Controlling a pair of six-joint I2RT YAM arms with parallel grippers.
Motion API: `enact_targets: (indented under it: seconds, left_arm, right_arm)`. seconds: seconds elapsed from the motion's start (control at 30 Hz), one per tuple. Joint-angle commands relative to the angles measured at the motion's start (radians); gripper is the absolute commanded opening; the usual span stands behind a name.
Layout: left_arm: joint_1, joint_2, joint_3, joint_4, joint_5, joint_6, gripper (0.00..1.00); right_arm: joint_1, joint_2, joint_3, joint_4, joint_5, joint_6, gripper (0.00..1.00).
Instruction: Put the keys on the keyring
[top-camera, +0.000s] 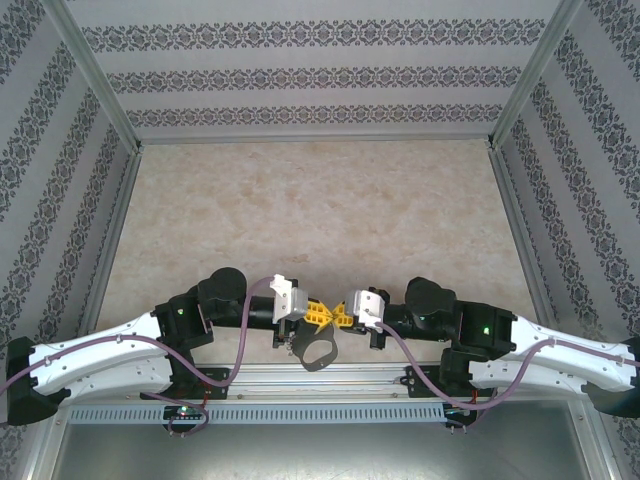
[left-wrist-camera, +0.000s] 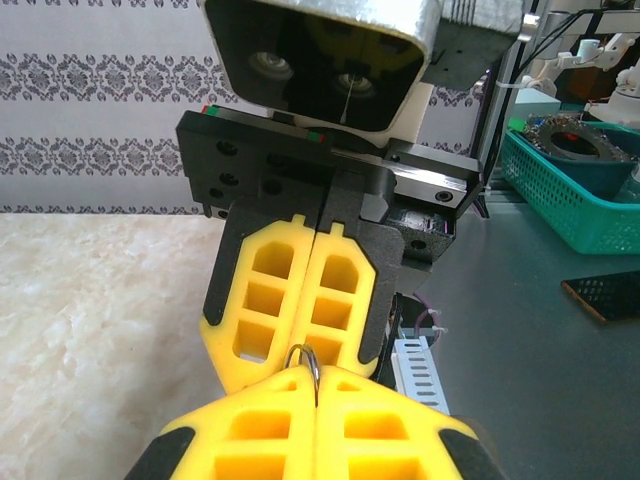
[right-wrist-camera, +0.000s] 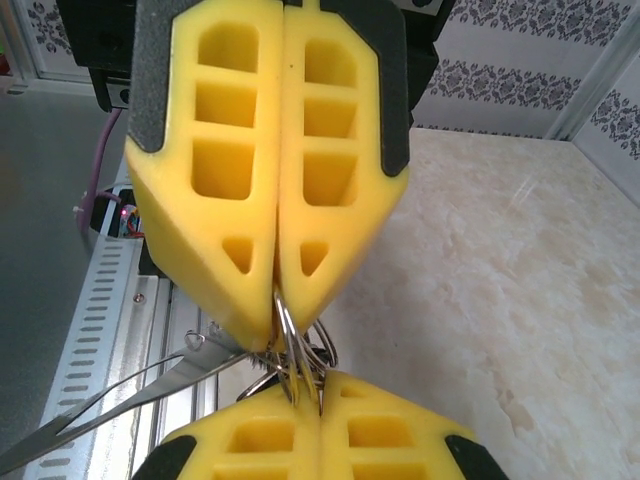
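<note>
There are two arms, the left arm (top-camera: 100, 355) and the right arm (top-camera: 560, 360). There are two grippers, the left gripper (top-camera: 320, 314) and the right gripper (top-camera: 341, 316). Each gripper has two yellow fingers (right-wrist-camera: 165, 215), four in all. One large loop (top-camera: 318, 355) hangs below the grippers. Between the fingertips sits one cluster of small wire rings (right-wrist-camera: 300, 350), at least three, though the exact number cannot be told. There is one table (top-camera: 320, 200) and one teal basket (left-wrist-camera: 560, 200).
</note>
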Motion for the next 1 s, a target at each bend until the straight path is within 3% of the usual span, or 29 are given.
enact_targets:
  seconds: [0.0, 0.4, 0.97]
  left_arm:
    - [-0.006, -0.031, 0.017, 0.066, -0.01, 0.021, 0.0]
    - [-0.006, -0.041, -0.003, 0.084, -0.025, 0.018, 0.0]
    - [-0.006, -0.036, -0.019, 0.108, -0.012, 0.015, 0.0]
  right_arm:
    - [-0.004, -0.037, -0.002, 0.026, 0.014, 0.002, 0.13]
    - [0.002, -0.107, -0.032, 0.038, 0.003, 0.002, 0.31]
    - [0.007, -0.096, -0.053, 0.12, -0.046, 0.002, 0.32]
